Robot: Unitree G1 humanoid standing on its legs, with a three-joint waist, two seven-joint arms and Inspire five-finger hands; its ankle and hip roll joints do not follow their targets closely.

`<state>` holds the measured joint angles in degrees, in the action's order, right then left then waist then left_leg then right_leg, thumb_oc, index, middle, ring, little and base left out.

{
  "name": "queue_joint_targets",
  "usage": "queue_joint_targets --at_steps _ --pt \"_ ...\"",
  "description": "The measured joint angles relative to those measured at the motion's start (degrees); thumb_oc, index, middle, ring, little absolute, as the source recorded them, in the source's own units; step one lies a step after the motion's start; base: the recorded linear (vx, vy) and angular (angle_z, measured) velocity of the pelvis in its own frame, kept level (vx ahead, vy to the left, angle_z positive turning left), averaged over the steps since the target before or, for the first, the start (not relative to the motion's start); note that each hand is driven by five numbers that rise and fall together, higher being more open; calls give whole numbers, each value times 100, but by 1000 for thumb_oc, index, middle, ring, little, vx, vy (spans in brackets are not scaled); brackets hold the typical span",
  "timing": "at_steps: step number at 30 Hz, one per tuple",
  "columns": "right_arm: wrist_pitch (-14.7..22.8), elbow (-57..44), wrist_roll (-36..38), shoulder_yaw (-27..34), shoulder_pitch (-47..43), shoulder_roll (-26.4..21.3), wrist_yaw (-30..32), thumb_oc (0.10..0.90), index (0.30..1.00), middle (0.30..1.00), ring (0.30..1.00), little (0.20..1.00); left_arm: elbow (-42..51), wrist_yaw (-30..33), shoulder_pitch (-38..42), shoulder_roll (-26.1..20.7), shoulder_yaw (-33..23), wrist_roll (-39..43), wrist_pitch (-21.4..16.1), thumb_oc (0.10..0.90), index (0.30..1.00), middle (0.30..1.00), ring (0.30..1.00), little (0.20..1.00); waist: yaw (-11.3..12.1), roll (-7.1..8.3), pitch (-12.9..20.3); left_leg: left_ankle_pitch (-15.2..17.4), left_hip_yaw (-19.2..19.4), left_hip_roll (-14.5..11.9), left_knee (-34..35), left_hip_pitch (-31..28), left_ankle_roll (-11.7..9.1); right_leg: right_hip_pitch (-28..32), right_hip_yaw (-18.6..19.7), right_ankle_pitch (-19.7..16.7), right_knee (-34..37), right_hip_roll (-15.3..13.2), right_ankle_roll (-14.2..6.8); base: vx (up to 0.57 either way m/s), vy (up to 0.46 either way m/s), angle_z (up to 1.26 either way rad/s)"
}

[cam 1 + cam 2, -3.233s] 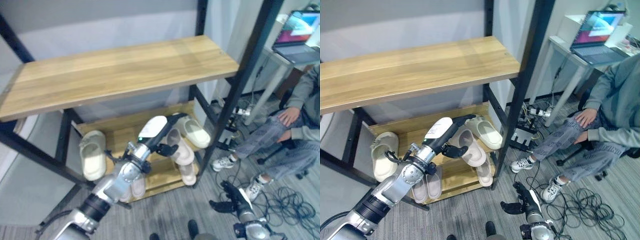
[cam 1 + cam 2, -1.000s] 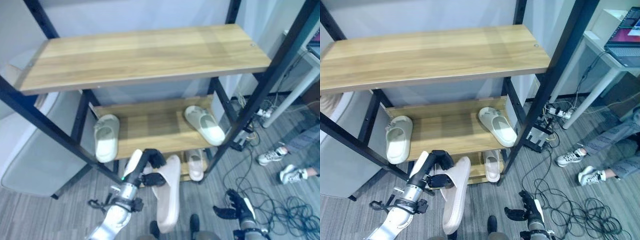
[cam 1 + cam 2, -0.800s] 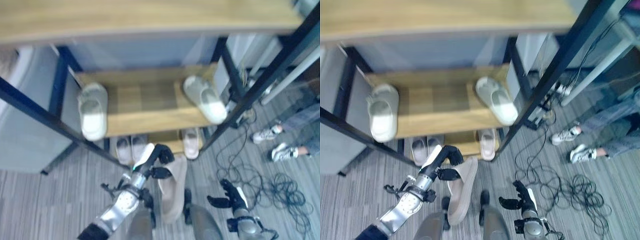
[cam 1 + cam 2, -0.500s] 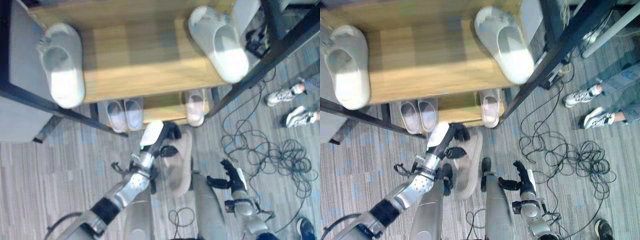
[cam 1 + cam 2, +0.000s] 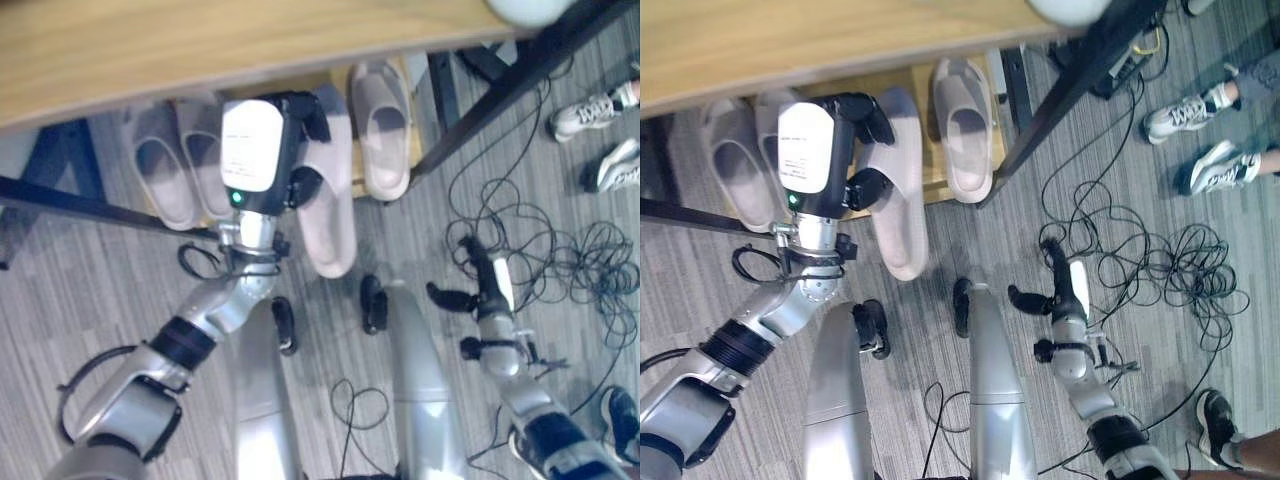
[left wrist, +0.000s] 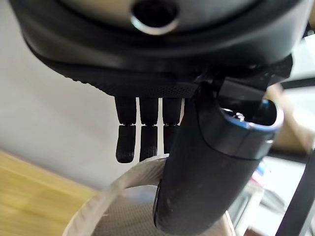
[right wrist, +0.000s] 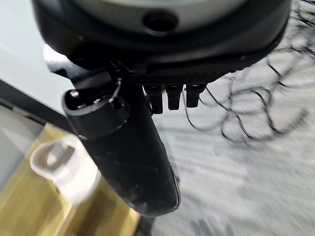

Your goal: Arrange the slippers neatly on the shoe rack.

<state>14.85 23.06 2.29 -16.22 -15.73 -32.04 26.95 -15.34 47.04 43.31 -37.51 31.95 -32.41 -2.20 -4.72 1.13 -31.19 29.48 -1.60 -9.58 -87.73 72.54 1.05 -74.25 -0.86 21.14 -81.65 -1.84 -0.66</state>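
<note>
My left hand [image 5: 255,150] is shut on a long beige slipper [image 5: 330,230], thumb and fingers pinching its side edge. The left wrist view shows the same pinch on the slipper's rim [image 6: 123,211]. The slipper points toward the rack's bottom shelf [image 5: 414,100], its far end between a beige pair [image 5: 165,165] and a single matching slipper [image 5: 382,130] lying there. I cannot tell whether it touches the shelf. My right hand [image 5: 482,290] hangs low over the floor, relaxed and holding nothing.
The wooden middle shelf [image 5: 200,45] juts out above the bottom one, with a white slipper [image 5: 525,8] at its right end. A black rack post [image 5: 500,100] slants at the right. Tangled cables [image 5: 560,260] and a person's sneakers [image 5: 590,110] lie on the carpet.
The camera has tilted down and closer to the floor. My left hand has carried the beige slipper forward, so its far end now sits at the bottom shelf between the other slippers.
</note>
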Motion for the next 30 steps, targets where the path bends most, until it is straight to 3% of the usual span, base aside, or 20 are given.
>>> queue_joint_targets --at_steps 2,7,8,9,12,13,14,19,23,26,27,28,29,30 --pt "85 -326 -4 168 -33 -281 93 800 900 900 900 900 -140 -5 392 -267 141 10 95 400 300 300 300 300 0 -5 -16 235 -103 -42 -619 384 120 -387 -21 166 -590 22 43 37 79 -9" --pt "202 -646 10 420 14 -556 146 800 900 900 900 900 -255 -23 969 -647 249 7 222 400 300 300 300 300 -26 -4 -19 643 -286 -48 -1725 983 59 -1002 -28 494 -1649 28 49 45 93 -3" --pt "210 -664 13 424 38 -541 142 800 900 900 900 900 -297 -11 1071 -677 260 8 263 400 300 300 300 300 -75 0 -17 678 -327 -17 -1972 1107 -59 -1123 -27 534 -1898 -22 -67 46 74 4" --pt "216 -706 18 418 135 -545 113 800 900 900 900 900 -520 -18 1375 -715 478 4 308 400 300 300 300 300 -96 -8 -19 873 -403 -17 -2333 1235 -12 -1234 -31 719 -2244 -29 -29 56 87 0" --pt "259 -1022 7 498 578 -647 36 800 900 900 900 900 -1071 15 2098 -1109 1148 -2 369 400 300 300 300 300 -257 5 -22 1188 -438 -15 -3305 1713 -84 -1805 118 905 -3159 -14 -203 83 165 -11" --pt "359 -1456 4 866 1110 -701 -33 800 900 900 900 900 -1343 -18 2445 -1377 1372 -2 430 400 300 300 300 300 -327 1 -19 1435 -441 -44 -3844 2042 78 -2221 222 1025 -3642 39 -188 42 76 -17" --pt "416 -1440 9 976 1335 -688 -29 800 900 900 900 900 -1445 -20 2556 -1439 1371 34 513 400 300 300 300 300 -405 14 -23 1510 -432 -40 -4042 2195 83 -2390 277 1060 -3826 48 -256 35 69 -15" --pt "362 -1305 129 1026 2150 -651 -99 800 900 900 900 900 -1696 -64 2792 -1412 1817 55 477 400 300 300 300 300 -597 36 -25 1798 -306 -104 -4396 2156 168 -2472 454 1189 -4152 137 -363 3 36 -6" --pt "382 -1325 349 1027 2147 -658 -143 800 900 900 900 900 -2349 -247 3265 -1221 2361 72 426 400 300 300 300 300 -738 119 -22 1880 -189 -169 -4421 2011 241 -2442 539 1196 -4198 210 -377 -9 24 -7" --pt "424 -1419 354 1031 2089 -752 -182 800 900 900 900 900 -2487 -327 3313 -1077 2343 303 429 400 300 300 300 300 -760 164 -21 1910 -235 -211 -4414 1914 179 -2381 504 1198 -4190 244 -361 -18 -6 -6" --pt "426 -1568 351 1134 2205 -910 -214 800 900 900 900 900 -2532 -404 3312 -887 2196 431 431 427 340 340 340 340 -738 179 -19 1916 -269 -209 -4418 1914 164 -2377 492 1206 -4195 249 -357 0 0 0" --pt "431 -1608 351 1169 2204 -926 -243 800 900 900 900 900 -2573 -413 3315 -835 2172 519 432 682 724 724 724 724 -751 214 -16 1922 -270 -210 -4426 1906 152 -2377 492 1209 -4208 254 -354 0 0 0" --pt "442 -1639 348 1211 2186 -938 -276 800 900 900 900 900 -2649 -467 3339 -799 2173 525 430 800 900 900 900 900 -768 248 -15 1928 -282 -211 -4445 1902 139 -2377 491 1220 -4229 251 -343 0 0 0" --pt "445 -1638 348 1245 2183 -941 -280 800 900 900 900 900 -2665 -504 3353 -775 2173 527 430 800 900 900 900 900 -773 249 -15 1931 -291 -211 -4449 1908 133 -2377 484 1221 -4229 248 -341 0 0 0"
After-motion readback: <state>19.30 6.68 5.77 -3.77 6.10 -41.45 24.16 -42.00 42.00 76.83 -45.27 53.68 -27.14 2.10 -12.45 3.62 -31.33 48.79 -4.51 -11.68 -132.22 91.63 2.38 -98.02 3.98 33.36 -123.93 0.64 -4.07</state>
